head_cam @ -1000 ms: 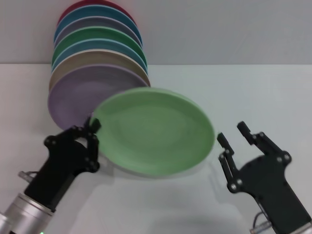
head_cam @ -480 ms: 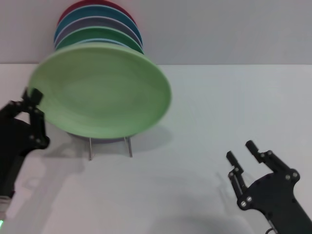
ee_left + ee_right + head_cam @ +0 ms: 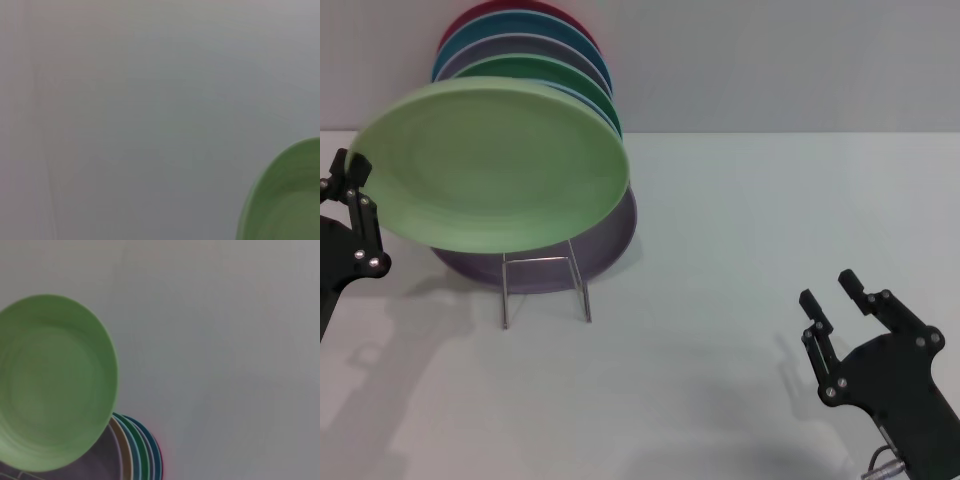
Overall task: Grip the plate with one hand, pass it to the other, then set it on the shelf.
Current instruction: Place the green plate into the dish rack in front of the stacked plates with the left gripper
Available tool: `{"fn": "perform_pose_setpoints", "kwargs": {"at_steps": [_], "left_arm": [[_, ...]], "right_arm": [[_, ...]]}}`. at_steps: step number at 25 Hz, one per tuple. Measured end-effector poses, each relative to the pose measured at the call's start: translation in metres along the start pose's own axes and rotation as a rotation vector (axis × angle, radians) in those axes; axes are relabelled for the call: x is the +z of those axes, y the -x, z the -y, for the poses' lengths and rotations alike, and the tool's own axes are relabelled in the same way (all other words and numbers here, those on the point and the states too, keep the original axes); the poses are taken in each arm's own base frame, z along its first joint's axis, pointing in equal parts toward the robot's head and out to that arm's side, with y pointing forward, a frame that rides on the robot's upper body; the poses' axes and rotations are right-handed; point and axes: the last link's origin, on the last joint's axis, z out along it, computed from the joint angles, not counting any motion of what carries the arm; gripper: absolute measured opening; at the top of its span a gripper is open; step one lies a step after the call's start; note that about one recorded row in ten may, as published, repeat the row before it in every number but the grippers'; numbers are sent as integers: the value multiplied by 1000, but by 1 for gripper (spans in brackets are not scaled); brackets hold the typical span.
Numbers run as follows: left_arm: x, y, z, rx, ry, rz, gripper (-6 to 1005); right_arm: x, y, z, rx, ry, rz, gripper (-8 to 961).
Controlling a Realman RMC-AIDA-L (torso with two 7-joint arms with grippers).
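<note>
The pale mint-green plate (image 3: pixel 490 165) hangs tilted in the air at the left, in front of the row of plates on the wire shelf (image 3: pixel 546 288). My left gripper (image 3: pixel 358 172) is shut on the plate's left rim and holds it above the shelf's front end. The plate also shows in the right wrist view (image 3: pixel 52 380) and at the edge of the left wrist view (image 3: pixel 285 195). My right gripper (image 3: pixel 832 296) is open and empty, low at the right, well away from the plate.
Several plates stand in the shelf: a lavender one (image 3: pixel 610 238) at the front, then tan, blue, dark green (image 3: pixel 545 72) and a red one (image 3: pixel 510 12) at the back. The white table (image 3: pixel 740 260) stretches right of the shelf.
My left gripper has carried the plate from the table's middle up and left to the shelf's front. My right gripper has drawn back, lower and to the right.
</note>
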Motion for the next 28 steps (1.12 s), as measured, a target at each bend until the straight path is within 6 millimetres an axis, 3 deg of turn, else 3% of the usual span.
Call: {"fn": "perform_pose_setpoints", "kwargs": {"at_steps": [11, 28], "left_arm": [[6, 6, 2, 107, 51, 24, 42], [5, 33, -21, 170, 171, 202, 45]], "right_arm": [[6, -4, 12, -18, -50, -14, 374], [18, -5, 18, -33, -63, -8, 383]]}}
